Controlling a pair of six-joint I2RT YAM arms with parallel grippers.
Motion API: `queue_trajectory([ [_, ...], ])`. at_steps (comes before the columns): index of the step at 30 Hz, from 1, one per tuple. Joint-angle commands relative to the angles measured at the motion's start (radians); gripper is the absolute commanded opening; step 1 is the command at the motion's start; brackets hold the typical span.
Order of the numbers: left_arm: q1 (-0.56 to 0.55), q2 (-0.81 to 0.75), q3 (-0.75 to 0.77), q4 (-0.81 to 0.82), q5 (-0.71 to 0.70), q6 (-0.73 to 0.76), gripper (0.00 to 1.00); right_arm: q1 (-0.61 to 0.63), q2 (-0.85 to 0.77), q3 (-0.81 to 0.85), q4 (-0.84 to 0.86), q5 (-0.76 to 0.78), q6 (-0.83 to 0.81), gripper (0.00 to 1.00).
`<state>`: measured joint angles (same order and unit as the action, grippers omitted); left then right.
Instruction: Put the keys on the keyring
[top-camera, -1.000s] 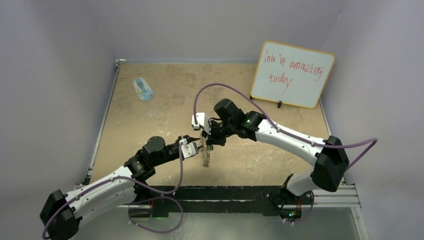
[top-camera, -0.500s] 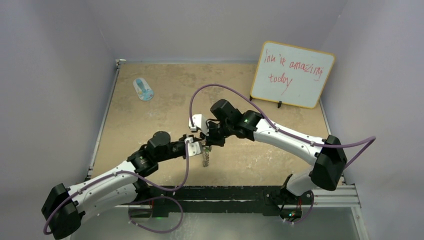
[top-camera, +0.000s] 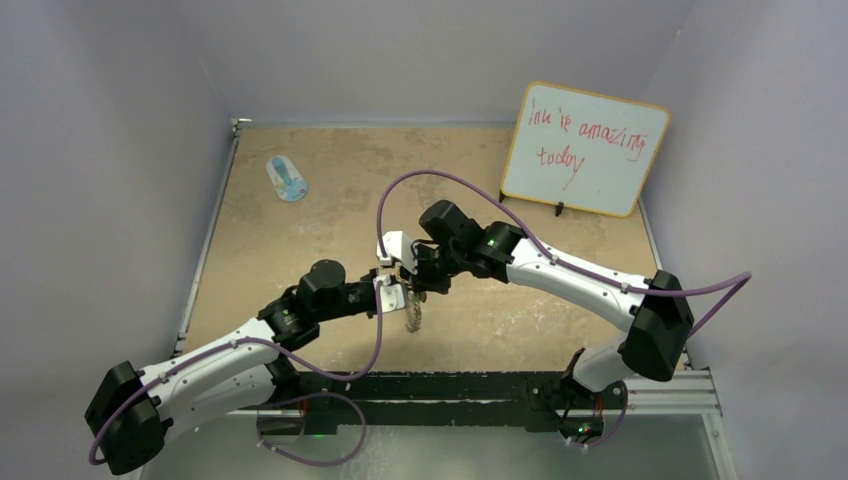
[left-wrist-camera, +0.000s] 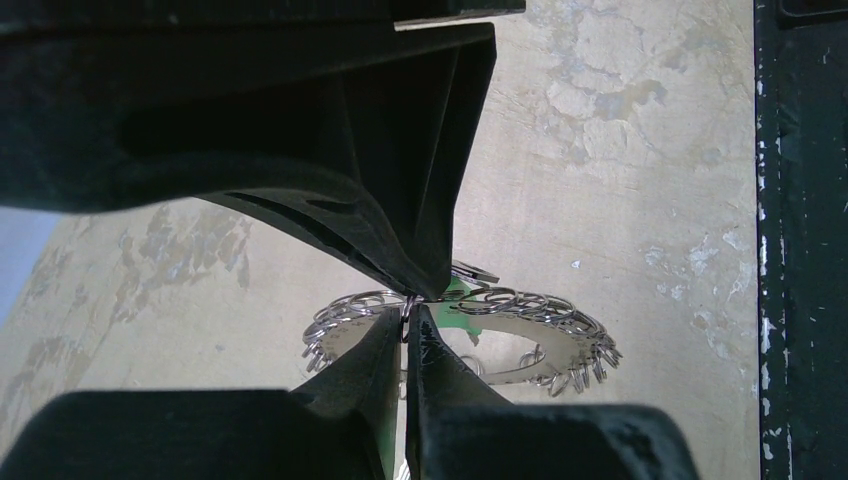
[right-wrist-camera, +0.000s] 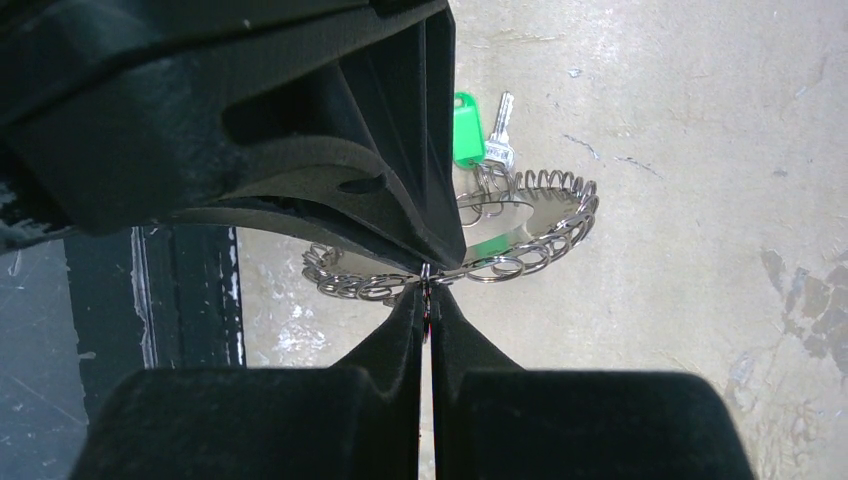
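1. Tan, blotchy table (top-camera: 300, 240) between pale walls; the two arms meet near its middle
2. Left gripper (left-wrist-camera: 408, 305): jaws closed tip to tip, pinching one wire loop on the rim of the keyring (left-wrist-camera: 540, 335)
3. Right gripper (right-wrist-camera: 428, 290): also closed on a rim loop, just beside the left one
4. Keyring: flat silver disc with a round hole and wire loops all round the rim, hanging from both grippers above the table
5. Key (right-wrist-camera: 503, 125): silver with a green tag, at the keyring's edge
6. Whiteboard (top-camera: 585, 150) at the far right, in red handwriting: "ink is amazing today"; blue-and-white oval (top-camera: 287, 179) far left
7. Since a second ago, the left arm has moved in and its partly open jaws have closed; the right grip is unchanged
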<state>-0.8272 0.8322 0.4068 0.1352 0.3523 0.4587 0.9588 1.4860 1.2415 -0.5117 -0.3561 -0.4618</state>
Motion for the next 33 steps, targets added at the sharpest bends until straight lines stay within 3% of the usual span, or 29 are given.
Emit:
queue_trajectory([
  [1,-0.003,0.004,0.04,-0.003,0.019,0.02,0.0,0.006,-0.008,0.033,0.021,-0.004,-0.009,0.0],
  [4,-0.004,-0.002,0.038,0.002,0.03,0.016,0.0,0.006,-0.014,0.024,0.032,-0.005,-0.014,0.0],
  [7,-0.004,-0.008,0.029,0.019,0.026,0.008,0.13,0.006,-0.025,0.017,0.042,-0.015,-0.018,0.0],
  [11,-0.008,-0.003,0.023,0.036,0.021,0.0,0.17,0.006,-0.039,0.008,0.061,-0.034,-0.019,0.0],
  [15,-0.012,0.004,0.021,0.056,0.006,-0.016,0.14,0.006,-0.034,0.004,0.061,-0.042,-0.02,0.0],
  [18,-0.012,0.001,0.017,0.074,-0.003,-0.019,0.0,0.006,-0.027,0.003,0.057,-0.04,-0.02,0.0],
  [23,-0.012,-0.014,0.014,0.07,-0.022,-0.029,0.0,0.006,-0.041,-0.017,0.073,-0.051,-0.013,0.0],
  [24,-0.012,-0.022,0.008,0.073,-0.028,-0.037,0.0,0.005,-0.049,-0.027,0.088,-0.041,0.002,0.04],
  [29,-0.013,-0.09,-0.077,0.165,-0.068,-0.116,0.0,-0.047,-0.126,-0.119,0.272,-0.03,0.113,0.44],
  [33,-0.012,-0.166,-0.164,0.293,-0.093,-0.202,0.0,-0.19,-0.188,-0.186,0.382,-0.233,0.183,0.48],
])
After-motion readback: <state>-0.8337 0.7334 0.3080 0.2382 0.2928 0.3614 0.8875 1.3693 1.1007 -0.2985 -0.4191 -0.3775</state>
